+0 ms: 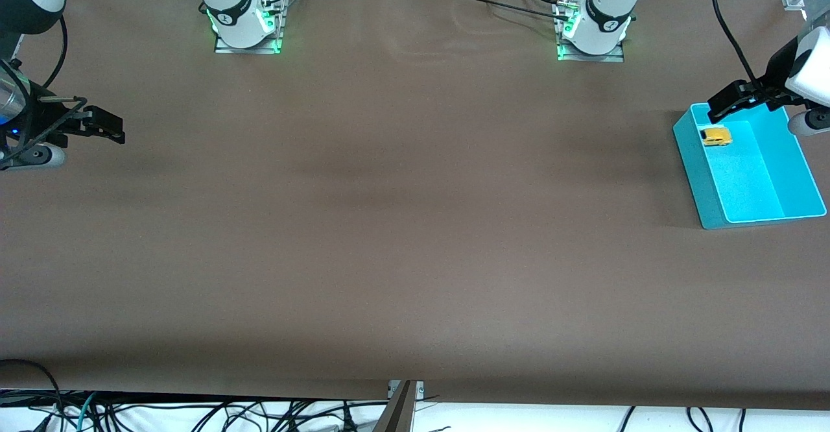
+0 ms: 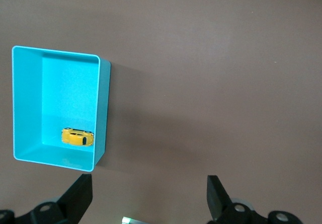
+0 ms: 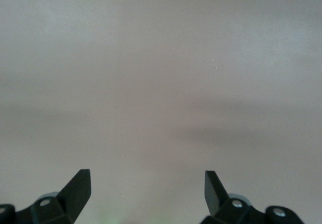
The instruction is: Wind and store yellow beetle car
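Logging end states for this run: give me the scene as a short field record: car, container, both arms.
car: yellow beetle car lies inside the bin, near the end closest to the robot bases
container: teal bin, open top, at the left arm's end of the table
left gripper: in the air over the bin's edge, jaws open, empty
right gripper: waits over bare table at the right arm's end, jaws open, empty
task state: car is stored in bin

Yellow beetle car (image 1: 716, 136) lies inside the teal bin (image 1: 694, 159), near its corner.
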`<state>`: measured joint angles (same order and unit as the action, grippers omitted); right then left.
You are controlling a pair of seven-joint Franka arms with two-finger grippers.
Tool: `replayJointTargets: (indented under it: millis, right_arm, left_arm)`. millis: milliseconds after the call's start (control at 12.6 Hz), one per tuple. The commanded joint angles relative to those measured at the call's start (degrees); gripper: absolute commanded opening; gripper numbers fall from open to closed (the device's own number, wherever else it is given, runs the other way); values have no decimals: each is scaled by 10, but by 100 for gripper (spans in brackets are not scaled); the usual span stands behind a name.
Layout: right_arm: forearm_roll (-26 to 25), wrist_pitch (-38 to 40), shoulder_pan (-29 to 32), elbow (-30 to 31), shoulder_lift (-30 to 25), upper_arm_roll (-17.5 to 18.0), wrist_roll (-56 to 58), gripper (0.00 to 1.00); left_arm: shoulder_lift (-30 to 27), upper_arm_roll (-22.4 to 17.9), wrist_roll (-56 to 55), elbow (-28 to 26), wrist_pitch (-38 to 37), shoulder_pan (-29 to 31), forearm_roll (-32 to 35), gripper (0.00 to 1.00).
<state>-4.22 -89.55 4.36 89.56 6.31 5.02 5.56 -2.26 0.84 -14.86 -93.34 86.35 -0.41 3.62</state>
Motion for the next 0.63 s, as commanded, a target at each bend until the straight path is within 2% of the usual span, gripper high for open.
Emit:
replayJointTargets:
  millis: [0, 556]
  right_arm:
    - [5, -4, 1, 6, -6, 1, -6, 100]
    - [4, -6, 1, 6, -6, 1, -6, 100]
  left_arm:
    - [8, 1, 21, 18, -15, 16, -24, 100]
    - [25, 2, 19, 40, -16, 17, -20, 100]
